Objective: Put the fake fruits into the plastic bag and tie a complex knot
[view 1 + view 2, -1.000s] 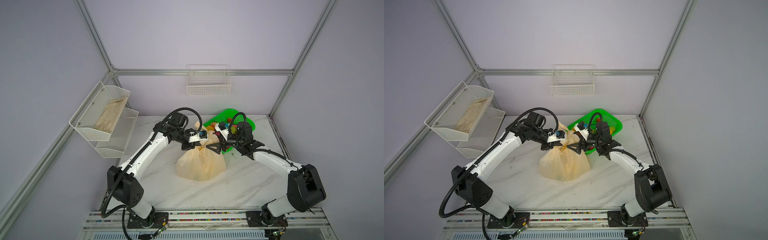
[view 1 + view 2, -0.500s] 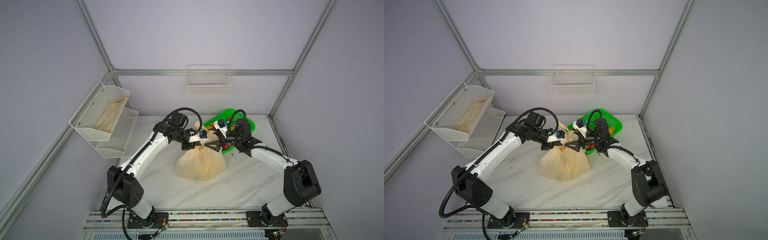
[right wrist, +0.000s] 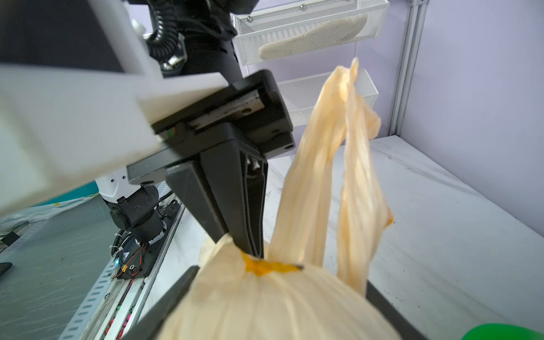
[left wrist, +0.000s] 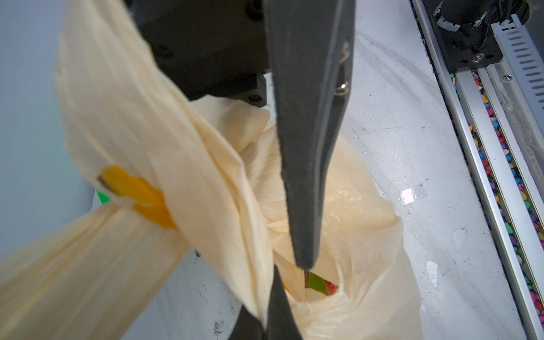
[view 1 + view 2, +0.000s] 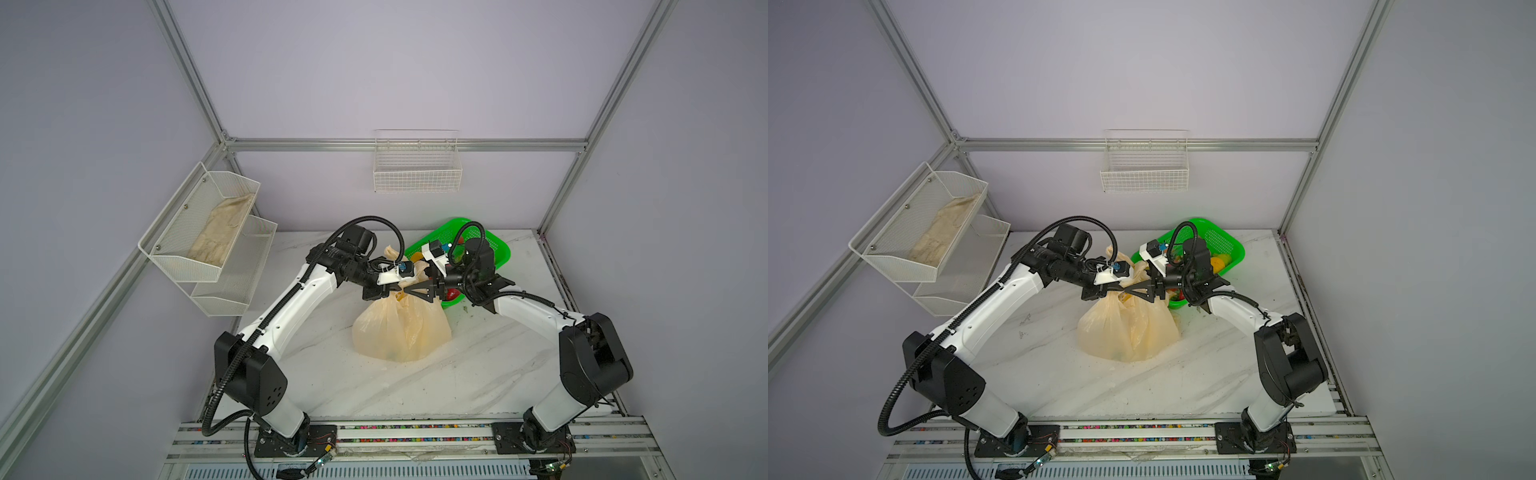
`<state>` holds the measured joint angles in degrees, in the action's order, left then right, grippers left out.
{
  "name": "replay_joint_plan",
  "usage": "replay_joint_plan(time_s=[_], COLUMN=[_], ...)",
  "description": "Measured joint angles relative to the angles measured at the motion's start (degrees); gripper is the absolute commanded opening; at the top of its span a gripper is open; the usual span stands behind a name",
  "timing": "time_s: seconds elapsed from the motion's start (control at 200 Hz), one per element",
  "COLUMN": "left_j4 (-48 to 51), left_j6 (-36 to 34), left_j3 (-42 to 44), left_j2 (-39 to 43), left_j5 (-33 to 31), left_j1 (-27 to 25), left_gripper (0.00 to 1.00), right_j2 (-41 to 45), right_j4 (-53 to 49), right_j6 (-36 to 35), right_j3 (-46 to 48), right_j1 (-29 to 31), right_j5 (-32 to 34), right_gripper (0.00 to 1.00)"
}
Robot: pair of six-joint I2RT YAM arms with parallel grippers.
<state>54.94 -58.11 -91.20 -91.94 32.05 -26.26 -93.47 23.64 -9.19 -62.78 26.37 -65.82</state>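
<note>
Back from the front edge of the desk [image 5: 415, 395], around its middle, the plastic bag [image 5: 399, 336] sat bulging, and fake fruits [image 4: 322, 285] showed green and red through its mouth in the left wrist view. At the bag's gathered neck the two grippers met almost tip to tip. Reaching in from the left edge's side, the left gripper [image 3: 251, 247] had its fingers pressed together on a twist of the bag's plastic. From the right edge's side the right gripper [image 3: 276, 282] had its jaws spread to either side of the bunched top; whether they squeezed it yet I could not tell. Just beyond the pinch one handle loop [image 3: 338, 164] stood nearly upright, its long axis rising away from the right fingers, so the right arm looked the freer and nearer one to take it. Farthest back, at the far right corner, the green basket [image 5: 496, 249] held more fruit.
</note>
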Motion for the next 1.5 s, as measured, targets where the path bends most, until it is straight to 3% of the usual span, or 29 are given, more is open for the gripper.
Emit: replay_joint_plan(time_s=[0.355,0.62,0.72,0.825,0.925,1.055,1.205,1.495], left_j4=[-0.02,-0.31,-0.9,-2.91,-9.42,-19.65,-35.45,-68.94], left_j6=[0.02,0.09,0.72,3.17,7.02,14.01,26.82,62.82], left_j3=[0.0,0.0,0.0,0.26,4.76,16.44,26.6,28.3], left_j2=[0.0,0.0,0.0,0.26,3.26,12.28,19.87,11.39], left_j5=[-1.03,-1.49,-1.49,-1.03,0.92,5.57,12.85,23.34], left_j1=[0.0,0.0,0.0,0.07,0.68,2.97,7.65,10.38], left_gripper=[0.0,0.03,0.13,0.34,0.55,0.69,0.77,0.77], right_j2=[0.0,0.02,0.04,0.39,1.4,4.15,8.17,13.22], right_j4=[1.07,1.22,1.36,1.44,1.29,1.22,1.81,8.04], right_j6=[0.5,0.63,0.66,0.83,1.05,1.22,2.38,6.67], right_j3=[0.0,0.02,0.17,1.36,3.21,5.4,7.43,13.99], right_j1=[0.0,0.0,-0.11,-0.55,-0.96,-1.09,-1.09,-1.09], right_j5=[-0.02,0.37,0.66,1.51,2.78,4.44,5.4,5.75], right_gripper=[0.5,0.25,0.14,0.04,0.0,0.0,0.0,0.0])
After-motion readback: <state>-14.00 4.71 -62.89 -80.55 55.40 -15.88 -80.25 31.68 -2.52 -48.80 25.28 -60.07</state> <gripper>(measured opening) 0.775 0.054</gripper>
